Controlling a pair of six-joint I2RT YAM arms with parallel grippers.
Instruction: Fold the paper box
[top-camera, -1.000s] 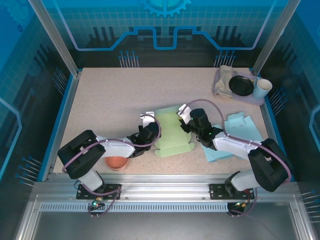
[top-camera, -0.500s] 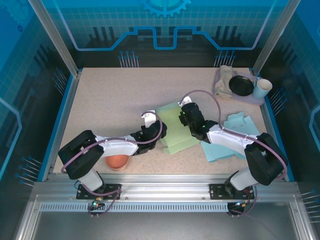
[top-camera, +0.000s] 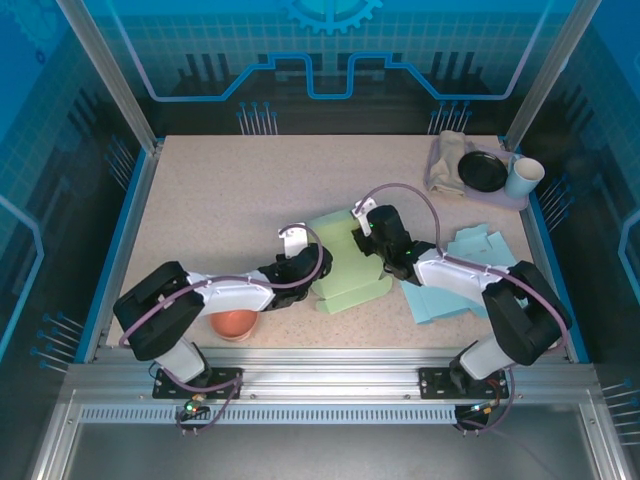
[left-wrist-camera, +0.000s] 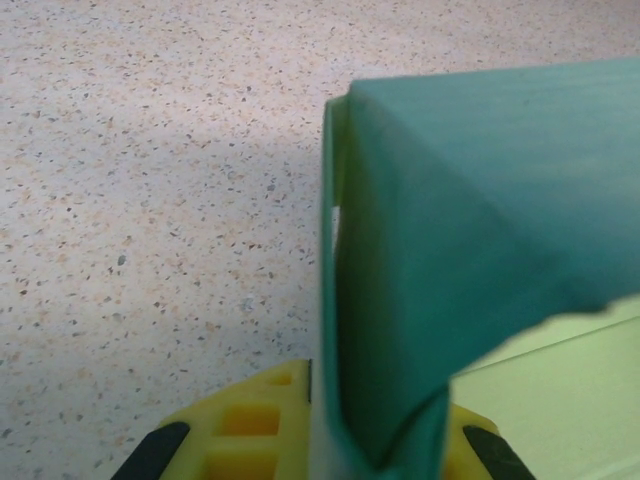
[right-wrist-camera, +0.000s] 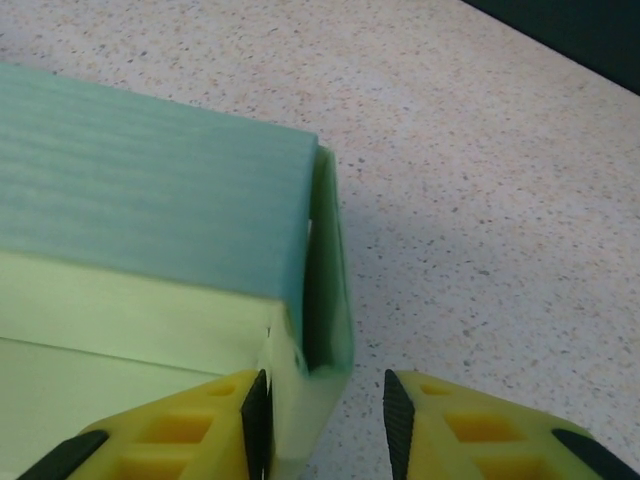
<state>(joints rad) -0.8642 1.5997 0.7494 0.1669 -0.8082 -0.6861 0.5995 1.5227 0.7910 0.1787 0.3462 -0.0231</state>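
Tabletop (top-camera: 220, 200); box (top-camera: 355, 285) in left jaws, right jaws apart

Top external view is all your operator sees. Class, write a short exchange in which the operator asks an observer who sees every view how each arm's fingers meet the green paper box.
Operator: Left side: is anything gripped?
Observer: Yes. The left fingers are shut on a raised wall of the green paper box.
Operator: And the right side?
Observer: The right fingers stand apart astride a corner wall, with a gap beside it.
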